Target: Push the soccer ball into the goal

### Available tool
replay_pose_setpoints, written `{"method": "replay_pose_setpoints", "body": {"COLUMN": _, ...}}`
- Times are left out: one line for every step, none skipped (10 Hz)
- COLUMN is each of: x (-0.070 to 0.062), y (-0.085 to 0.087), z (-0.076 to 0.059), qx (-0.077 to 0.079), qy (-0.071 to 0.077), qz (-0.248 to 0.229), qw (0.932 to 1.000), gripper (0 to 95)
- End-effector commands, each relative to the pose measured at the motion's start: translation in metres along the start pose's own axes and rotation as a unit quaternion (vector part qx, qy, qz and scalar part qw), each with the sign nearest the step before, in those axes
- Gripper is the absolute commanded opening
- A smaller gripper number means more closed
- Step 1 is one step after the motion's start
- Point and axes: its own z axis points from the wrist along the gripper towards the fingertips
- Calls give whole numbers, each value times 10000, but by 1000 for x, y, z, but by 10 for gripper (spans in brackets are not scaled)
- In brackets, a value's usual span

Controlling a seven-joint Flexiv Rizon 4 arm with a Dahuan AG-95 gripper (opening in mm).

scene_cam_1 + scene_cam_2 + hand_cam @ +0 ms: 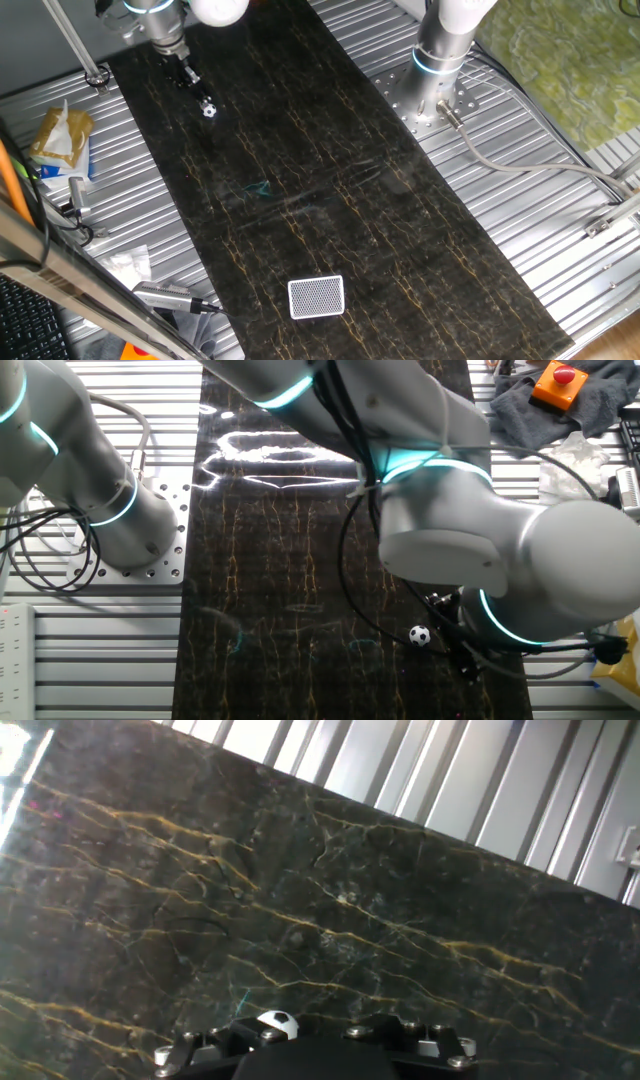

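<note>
The soccer ball sits just ahead of my pincer — goal far beyond, same line; my jaws stand wide.

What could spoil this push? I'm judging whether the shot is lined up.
The soccer ball sits right at the gripper, while the goal lies far down the dark slab, so a slightly off-centre nudge could send it wide. The ball is tiny against the fingers and could slip sideways past them. It might also roll off onto the ribbed metal table.
</note>
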Motion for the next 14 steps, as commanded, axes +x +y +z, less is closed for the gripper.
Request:
{"method": "replay_pose_setpoints", "body": {"x": 5, "y": 4, "z": 5, "qx": -31, "qy": 8, "qz": 94, "qw": 10000, "gripper": 760}}
{"method": "replay_pose_setpoints", "body": {"x": 7, "y": 5, "z": 7, "qx": -39, "qy": 6, "qz": 155, "qw": 9999, "gripper": 760}}
{"method": "replay_pose_setpoints", "body": {"x": 9, "y": 7, "z": 9, "qx": -39, "qy": 7, "qz": 223, "qw": 9997, "gripper": 760}}
{"method": "replay_pose_setpoints", "body": {"x": 12, "y": 9, "z": 10, "qx": -35, "qy": 8, "qz": 285, "qw": 9996, "gripper": 760}}
{"method": "replay_pose_setpoints", "body": {"x": 15, "y": 12, "z": 12, "qx": -32, "qy": 7, "qz": 352, "qw": 9994, "gripper": 760}}
{"method": "replay_pose_setpoints", "body": {"x": 17, "y": 14, "z": 14, "qx": -34, "qy": 5, "qz": 397, "qw": 9992, "gripper": 760}}
{"method": "replay_pose_setpoints", "body": {"x": 19, "y": 18, "z": 16, "qx": -34, "qy": -12, "qz": 501, "qw": 9987, "gripper": 760}}
{"method": "replay_pose_setpoints", "body": {"x": 20, "y": 21, "z": 18, "qx": -47, "qy": -21, "qz": 585, "qw": 9983, "gripper": 760}}
{"method": "replay_pose_setpoints", "body": {"x": 21, "y": 24, "z": 20, "qx": -51, "qy": -33, "qz": 629, "qw": 9980, "gripper": 760}}
{"method": "replay_pose_setpoints", "body": {"x": 21, "y": 26, "z": 23, "qx": -50, "qy": -52, "qz": 656, "qw": 9978, "gripper": 760}}
{"method": "replay_pose_setpoints", "body": {"x": 21, "y": 28, "z": 25, "qx": -58, "qy": -70, "qz": 684, "qw": 9976, "gripper": 760}}
{"method": "replay_pose_setpoints", "body": {"x": 20, "y": 30, "z": 27, "qx": -63, "qy": -79, "qz": 712, "qw": 9974, "gripper": 760}}
{"method": "replay_pose_setpoints", "body": {"x": 19, "y": 32, "z": 29, "qx": -62, "qy": -101, "qz": 735, "qw": 9972, "gripper": 760}}
{"method": "replay_pose_setpoints", "body": {"x": 19, "y": 33, "z": 30, "qx": -56, "qy": -135, "qz": 733, "qw": 9972, "gripper": 760}}
